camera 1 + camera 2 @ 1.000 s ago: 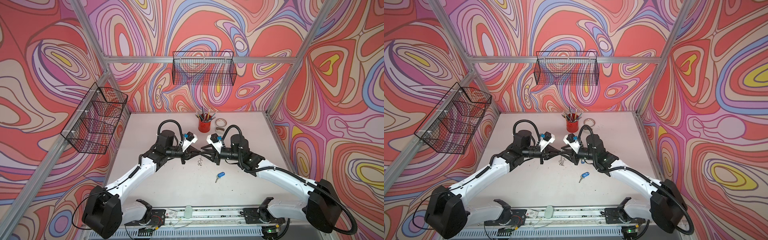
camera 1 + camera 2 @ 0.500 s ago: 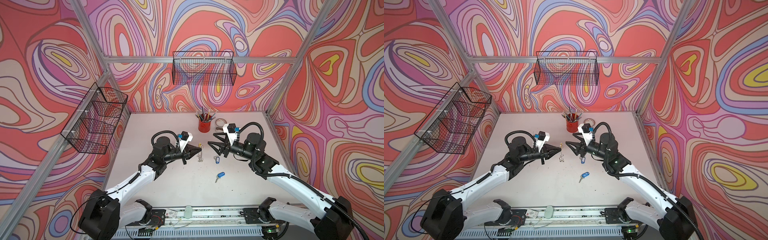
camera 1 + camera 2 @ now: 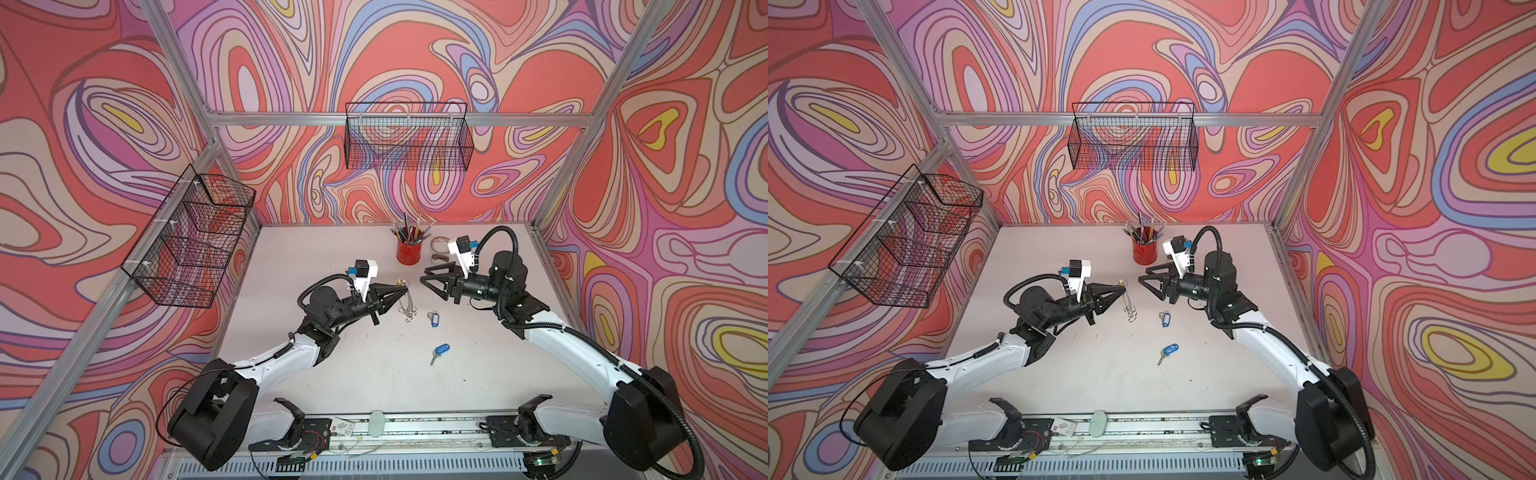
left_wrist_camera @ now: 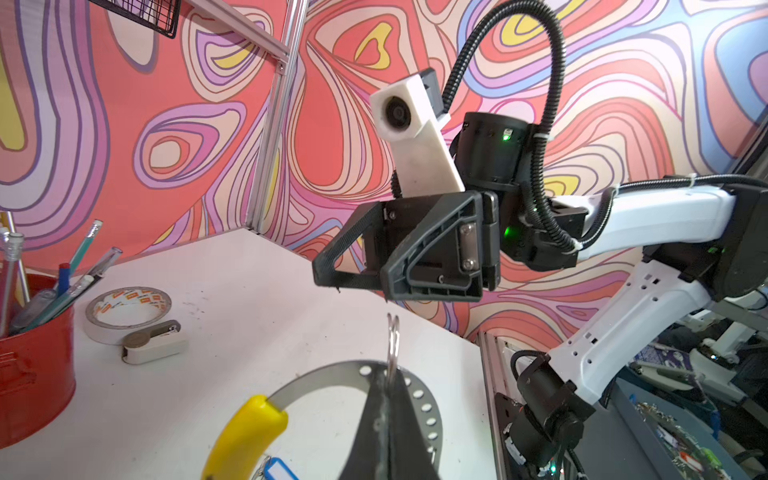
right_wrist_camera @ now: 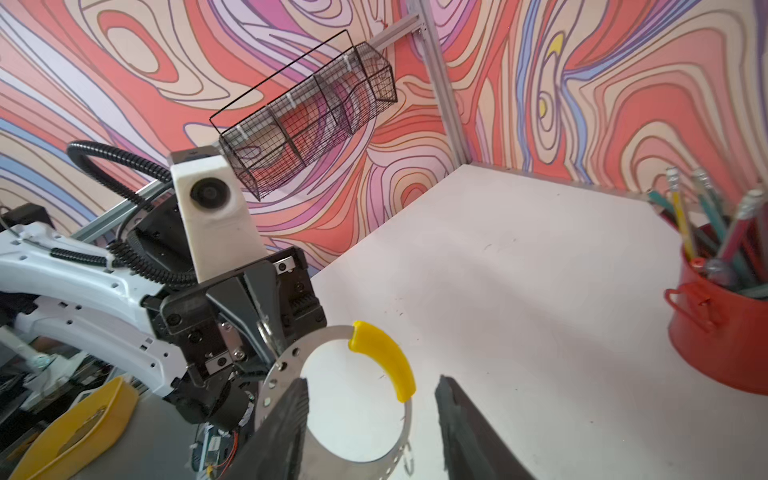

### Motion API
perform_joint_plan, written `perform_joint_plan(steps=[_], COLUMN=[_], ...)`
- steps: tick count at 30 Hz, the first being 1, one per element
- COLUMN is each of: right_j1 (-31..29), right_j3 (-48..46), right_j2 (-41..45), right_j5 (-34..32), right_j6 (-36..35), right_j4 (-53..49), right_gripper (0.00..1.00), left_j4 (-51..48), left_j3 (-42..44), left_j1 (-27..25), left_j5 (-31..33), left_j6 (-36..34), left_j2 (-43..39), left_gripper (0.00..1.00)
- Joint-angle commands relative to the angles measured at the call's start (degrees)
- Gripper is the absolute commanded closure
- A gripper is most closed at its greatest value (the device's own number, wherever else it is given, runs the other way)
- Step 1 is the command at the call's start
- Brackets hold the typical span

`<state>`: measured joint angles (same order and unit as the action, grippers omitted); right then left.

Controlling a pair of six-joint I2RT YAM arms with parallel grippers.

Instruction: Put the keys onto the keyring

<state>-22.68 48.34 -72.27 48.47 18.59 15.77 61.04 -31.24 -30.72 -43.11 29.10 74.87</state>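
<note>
Closest to the front edge of the table [image 3: 332,374], a little right of the middle, I see the nearer key [image 3: 439,350] lying flat, blue tag and silver blade both on the surface. Just beyond it, about mid-table, lies the farther key [image 3: 434,319] with its blue tag and small split ring, apart from everything else. To the left of that, my left pincer [image 3: 402,286] is pressed together on the keyring [image 3: 406,301], which hangs edge-on below its tips in both top views; I cannot tell whether the wire loops at its foot touch the table. In the left wrist view the fingers clamp the flat perforated band, a small ring pokes up past the tips, and the yellow segment [image 4: 245,436] curves off to one side. Facing it across a gap, my right pincer [image 3: 426,277] is raised above the table with its fingers apart and nothing between them. Near the far edge stand a red cup [image 3: 408,251] full of pencils and, just beside it, a tape roll [image 3: 439,242].
</note>
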Motion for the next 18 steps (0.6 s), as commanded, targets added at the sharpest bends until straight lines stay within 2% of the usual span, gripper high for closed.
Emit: perform_joint_plan(steps=[1, 5, 18], right_j1=[0.02, 0.0, -0.09], right_j3=[1.85, 1.5, 2.51], right_j2=[0.14, -0.79, -4.2], right_j5=[7.12, 9.69, 13.29], right_j6=[2.18, 4.94, 6.0], right_j4=[3.39, 7.19, 9.1], right_gripper=[0.47, 0.49, 0.7], left_j4=[13.9, 13.96, 14.12], left_j3=[0.58, -0.72, -3.03], left_j1=[-0.31, -1.16, -2.5], left_j5=[1.01, 0.35, -0.2], left_j6=[5.68, 5.28, 5.99], left_j2=[2.78, 4.37, 7.11], left_gripper=[1.0, 1.0, 1.0])
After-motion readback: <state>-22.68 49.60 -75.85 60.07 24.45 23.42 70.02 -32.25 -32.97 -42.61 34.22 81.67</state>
